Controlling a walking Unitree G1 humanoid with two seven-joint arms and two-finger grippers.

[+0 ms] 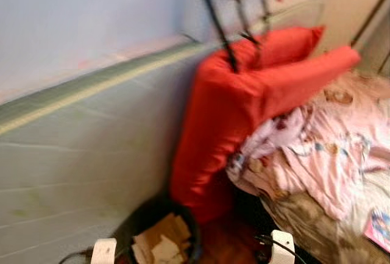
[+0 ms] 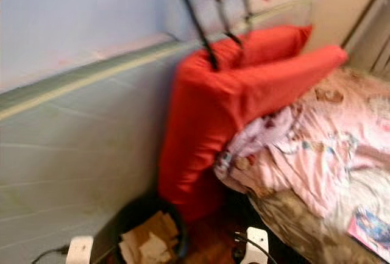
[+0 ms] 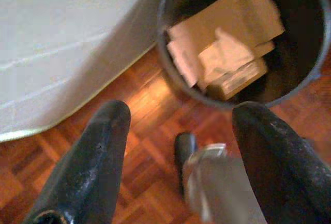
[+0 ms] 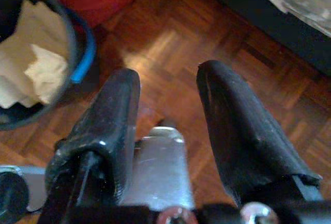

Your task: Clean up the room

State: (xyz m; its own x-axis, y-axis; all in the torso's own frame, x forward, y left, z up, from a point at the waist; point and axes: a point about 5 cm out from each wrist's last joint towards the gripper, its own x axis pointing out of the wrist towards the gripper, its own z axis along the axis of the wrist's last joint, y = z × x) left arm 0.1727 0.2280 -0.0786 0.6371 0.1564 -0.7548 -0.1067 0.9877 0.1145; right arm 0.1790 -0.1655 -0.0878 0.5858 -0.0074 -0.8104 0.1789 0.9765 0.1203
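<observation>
A black round bin [image 1: 183,215] stands on the parquet floor at the foot of the wall, holding brown cardboard and crumpled paper [image 3: 222,43]. My left gripper [image 3: 183,113] hangs open and empty just short of the bin's rim [image 3: 170,76]. My right gripper [image 4: 170,76] is open too, with nothing between its fingers. It hangs above bare parquet [image 4: 170,38], with the bin [image 4: 77,43] off to one side. A rumpled pink blanket [image 1: 329,148] lies on the bed at the right.
A big red cushion [image 1: 231,111] leans against the pale wall [image 1: 79,154] between bin and bed. Black straps hang down at its top. A colourful flat item [image 1: 379,227] lies on the bed's near corner. The eye views are blurred.
</observation>
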